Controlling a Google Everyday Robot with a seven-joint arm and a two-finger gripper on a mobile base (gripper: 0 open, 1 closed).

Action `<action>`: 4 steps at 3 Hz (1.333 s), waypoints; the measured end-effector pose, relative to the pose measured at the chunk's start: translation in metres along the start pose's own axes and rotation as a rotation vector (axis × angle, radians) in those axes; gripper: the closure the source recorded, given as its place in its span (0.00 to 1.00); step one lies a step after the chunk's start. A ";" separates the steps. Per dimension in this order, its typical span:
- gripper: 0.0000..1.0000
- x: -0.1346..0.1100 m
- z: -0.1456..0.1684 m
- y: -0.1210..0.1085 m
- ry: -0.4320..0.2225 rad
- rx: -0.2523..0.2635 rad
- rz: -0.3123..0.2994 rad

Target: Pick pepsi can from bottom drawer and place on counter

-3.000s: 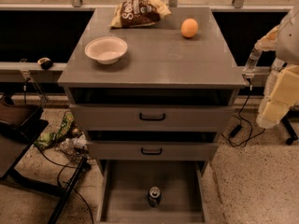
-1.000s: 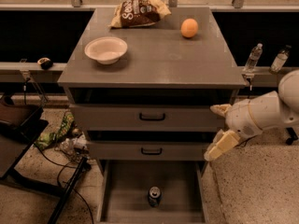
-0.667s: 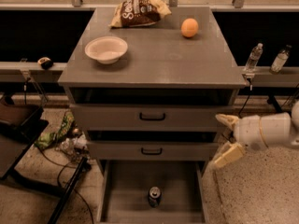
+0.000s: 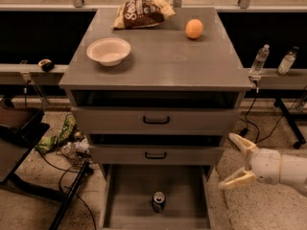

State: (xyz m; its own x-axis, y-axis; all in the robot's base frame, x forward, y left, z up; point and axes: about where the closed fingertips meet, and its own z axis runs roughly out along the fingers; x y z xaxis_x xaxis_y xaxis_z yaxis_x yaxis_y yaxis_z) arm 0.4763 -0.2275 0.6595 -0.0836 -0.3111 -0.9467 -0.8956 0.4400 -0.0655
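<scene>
Nearest to me, the bottom drawer point(image 4: 129, 195) is pulled out, and the pepsi can point(image 4: 159, 201) stands upright on its grey floor, towards the front and close to the middle. Nothing is touching the can.

Off to the right, outside the drawer and over the speckled floor, hangs the gripper point(image 4: 227, 161) on its pale arm. Its two fingers point(image 4: 242, 145) are spread wide apart and point left towards the cabinet, with nothing held between them. It sits well apart from the can, roughly level with the drawer's right wall.

Above the open drawer, the middle drawer point(image 4: 156, 155) and the top drawer point(image 4: 156, 120) are both pushed in, each with a black handle.

On the counter point(image 4: 168, 61), a white bowl point(image 4: 109, 51) sits at the left. Farther back an orange point(image 4: 194, 28) lies to the right, and a brown chip bag point(image 4: 141, 13) rests along the rear edge.

Two clear bottles point(image 4: 259, 59) stand on a ledge beyond the right side of the cabinet. Some litter point(image 4: 60, 135) lies on the floor at the left.
</scene>
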 end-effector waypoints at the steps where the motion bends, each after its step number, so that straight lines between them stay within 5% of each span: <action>1: 0.00 0.000 0.000 0.000 0.001 0.000 -0.001; 2: 0.00 0.026 0.022 0.005 0.019 -0.003 0.014; 4: 0.00 0.149 0.118 0.024 0.104 -0.049 -0.029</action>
State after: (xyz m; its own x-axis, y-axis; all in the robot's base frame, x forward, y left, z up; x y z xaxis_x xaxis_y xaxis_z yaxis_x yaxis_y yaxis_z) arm 0.4938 -0.1637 0.4797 -0.1000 -0.4099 -0.9066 -0.9182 0.3890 -0.0746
